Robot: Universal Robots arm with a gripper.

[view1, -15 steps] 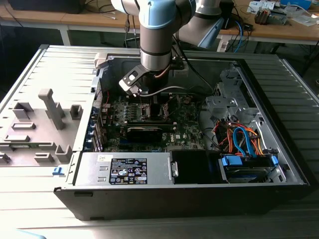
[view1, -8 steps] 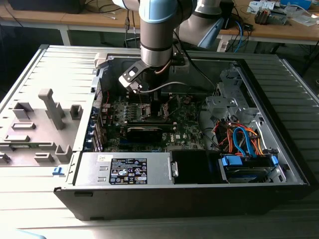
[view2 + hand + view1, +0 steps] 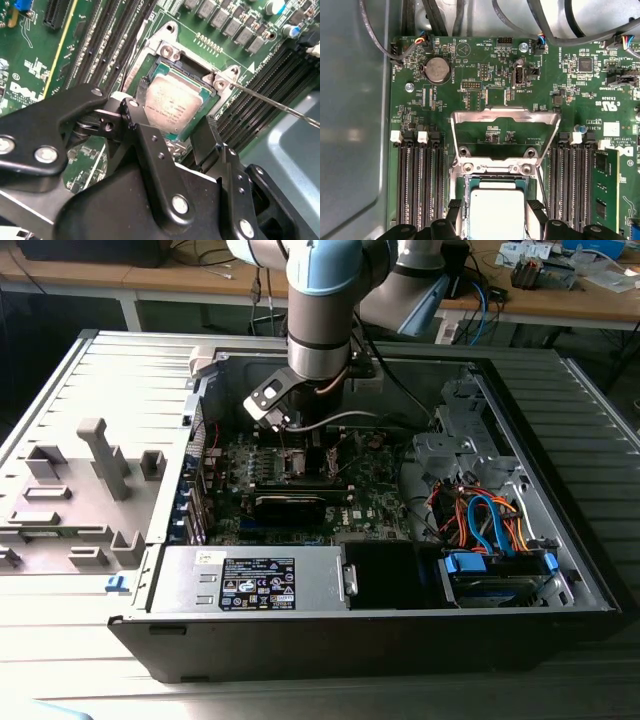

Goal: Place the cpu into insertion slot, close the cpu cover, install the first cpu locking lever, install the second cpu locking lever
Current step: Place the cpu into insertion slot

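The cpu (image 3: 497,215) is a silver-topped square chip lying flat in the insertion slot (image 3: 495,181) on the green board; in the second wrist view the cpu (image 3: 172,102) sits inside the dark socket frame (image 3: 212,100). My gripper (image 3: 496,207) hangs low over it, open. Its black fingertips (image 3: 455,207) straddle the chip with a small gap on each side. The cpu cover (image 3: 502,117) is folded back beyond the socket, its window showing board. A thin locking lever (image 3: 272,102) sticks out raised. In the exterior view the gripper (image 3: 300,448) reaches down into the case.
Black memory slots (image 3: 420,175) flank the socket, and a memory stick (image 3: 606,185) stands in one. Cables (image 3: 555,25) run along the case wall. A power supply (image 3: 255,580) and a drive cage with coloured cables (image 3: 490,525) fill the open case (image 3: 560,390).
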